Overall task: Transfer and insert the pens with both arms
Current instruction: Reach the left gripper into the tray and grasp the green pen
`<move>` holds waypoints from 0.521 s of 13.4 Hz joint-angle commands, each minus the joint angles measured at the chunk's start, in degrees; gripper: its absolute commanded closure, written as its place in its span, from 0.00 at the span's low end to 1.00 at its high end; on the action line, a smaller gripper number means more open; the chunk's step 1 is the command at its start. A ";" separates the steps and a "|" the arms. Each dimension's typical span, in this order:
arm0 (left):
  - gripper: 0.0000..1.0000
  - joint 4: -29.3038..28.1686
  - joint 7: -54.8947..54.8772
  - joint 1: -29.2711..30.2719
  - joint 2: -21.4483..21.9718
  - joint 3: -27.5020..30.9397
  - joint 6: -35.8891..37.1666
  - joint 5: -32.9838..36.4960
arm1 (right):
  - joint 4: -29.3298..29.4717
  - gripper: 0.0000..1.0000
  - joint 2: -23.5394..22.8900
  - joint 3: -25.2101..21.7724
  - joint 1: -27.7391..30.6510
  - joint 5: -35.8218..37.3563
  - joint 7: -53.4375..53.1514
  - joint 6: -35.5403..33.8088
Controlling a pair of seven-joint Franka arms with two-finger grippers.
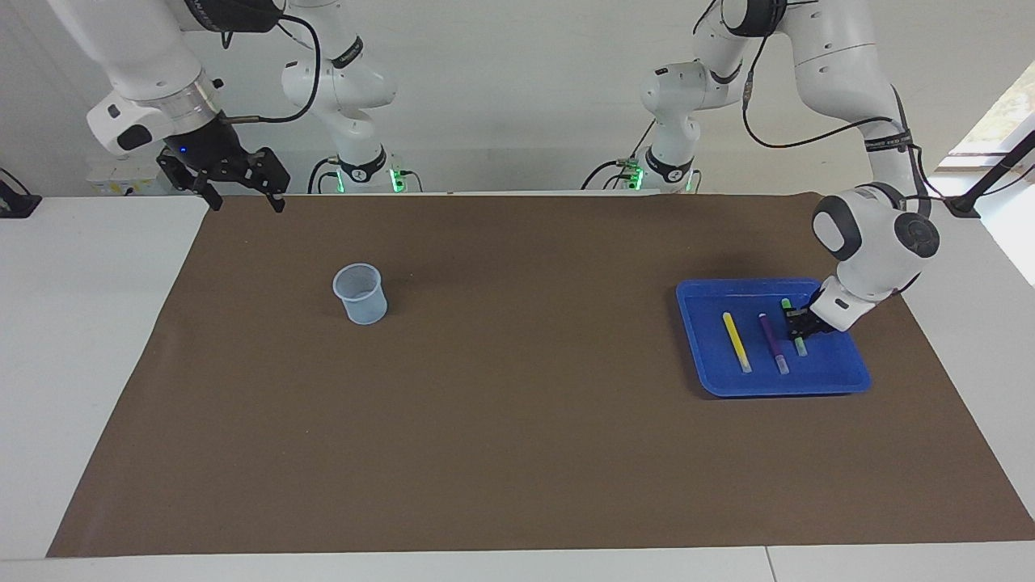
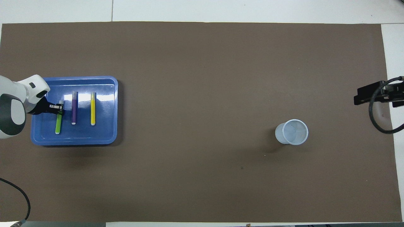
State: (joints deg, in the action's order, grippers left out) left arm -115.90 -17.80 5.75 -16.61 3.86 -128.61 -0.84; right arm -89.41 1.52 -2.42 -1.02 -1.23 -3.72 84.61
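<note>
- My left gripper (image 1: 796, 323) is sitting down in the blue tray (image 1: 841, 380), fingers straddling the green pen (image 1: 800, 346); grip unclear.
- My right gripper (image 1: 242, 198) is waiting raised, fingers apart, well apart from the tray.

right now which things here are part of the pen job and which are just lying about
Part of the job:
- green pen, left hand down at it
- purple pen
- yellow pen
- blue tray
- clear cup
- right hand, waiting

Just lying about:
- brown mat

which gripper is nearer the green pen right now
Left. The left gripper is down in the blue tray, right at the green pen. The right gripper waits raised over the mat's edge at the right arm's end, well away from the tray.
</note>
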 commanded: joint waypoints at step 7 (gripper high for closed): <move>1.00 9.71 0.04 0.58 -1.49 0.45 9.06 -0.04 | -0.68 0.00 0.50 0.22 0.32 -0.09 1.35 1.35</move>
State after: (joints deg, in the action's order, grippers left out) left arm -111.31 -17.79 6.00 -16.78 4.15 -124.64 -0.86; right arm -89.41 1.52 -2.42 -1.02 -1.23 -3.72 84.62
